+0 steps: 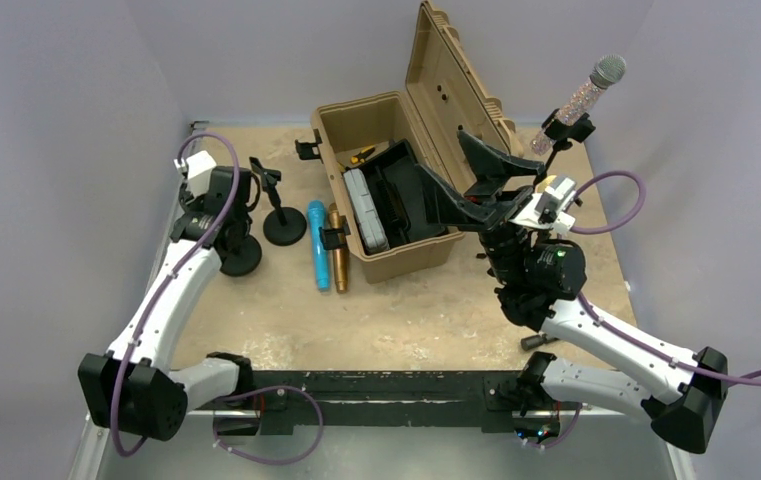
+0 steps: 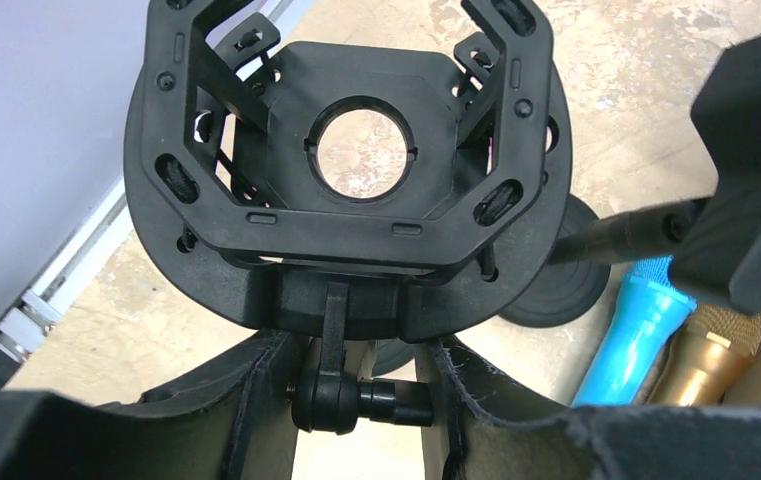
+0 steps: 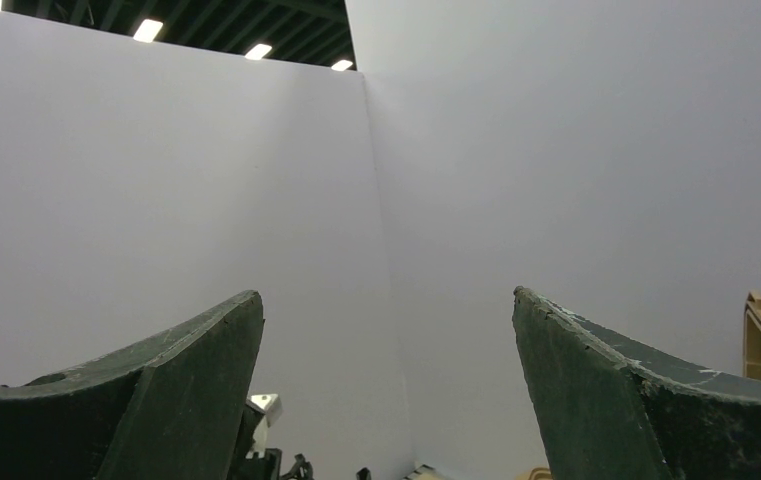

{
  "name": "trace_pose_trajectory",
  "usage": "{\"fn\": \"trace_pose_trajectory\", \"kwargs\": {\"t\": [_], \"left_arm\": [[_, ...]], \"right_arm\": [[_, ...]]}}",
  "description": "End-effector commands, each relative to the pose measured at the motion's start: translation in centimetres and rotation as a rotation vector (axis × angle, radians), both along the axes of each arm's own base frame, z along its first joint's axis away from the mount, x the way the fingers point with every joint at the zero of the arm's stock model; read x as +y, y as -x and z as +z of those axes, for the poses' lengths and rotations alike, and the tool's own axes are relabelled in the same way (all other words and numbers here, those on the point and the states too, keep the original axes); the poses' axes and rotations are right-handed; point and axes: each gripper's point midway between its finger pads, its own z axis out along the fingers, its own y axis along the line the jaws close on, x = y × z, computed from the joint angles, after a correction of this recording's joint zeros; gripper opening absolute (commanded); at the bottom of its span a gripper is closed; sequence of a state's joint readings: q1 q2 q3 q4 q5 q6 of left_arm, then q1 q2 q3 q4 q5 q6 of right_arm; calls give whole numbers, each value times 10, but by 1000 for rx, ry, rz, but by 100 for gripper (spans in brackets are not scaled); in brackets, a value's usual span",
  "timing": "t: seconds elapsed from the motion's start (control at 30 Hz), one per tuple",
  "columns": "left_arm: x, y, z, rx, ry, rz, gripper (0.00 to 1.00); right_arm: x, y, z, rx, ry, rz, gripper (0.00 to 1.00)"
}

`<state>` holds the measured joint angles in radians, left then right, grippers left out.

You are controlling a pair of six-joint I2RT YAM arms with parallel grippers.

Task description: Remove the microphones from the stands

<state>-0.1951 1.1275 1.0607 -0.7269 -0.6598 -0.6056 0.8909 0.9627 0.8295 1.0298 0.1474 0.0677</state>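
Observation:
A glittery microphone with a silver mesh head sits tilted in the clip of a black stand at the back right; the stand's base is hidden behind my right arm. My right gripper is open and empty, raised over the toolbox to the left of that stand. In the right wrist view the right gripper faces only the bare wall. My left gripper is at the far left. In the left wrist view the left gripper is shut on the pivot knob under an empty black shock mount.
An open tan toolbox stands mid-table with its lid up. A blue microphone and a gold microphone lie side by side left of it. A small black stand stands near them. Walls enclose the table.

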Motion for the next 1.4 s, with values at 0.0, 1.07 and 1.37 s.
{"fn": "trace_pose_trajectory", "kwargs": {"t": [0.0,1.07,1.37], "left_arm": [[5,-35,34,-199,60,97,0],[-16,-20,81,-283,162,-79,93],[-104,-21,119,-436,293,-642,90]], "right_arm": [[-5,-3,3,-12,-23,-30,93],[8,-17,-9,17,12,-46,93],[21,-27,-17,41,46,-50,93]]}}
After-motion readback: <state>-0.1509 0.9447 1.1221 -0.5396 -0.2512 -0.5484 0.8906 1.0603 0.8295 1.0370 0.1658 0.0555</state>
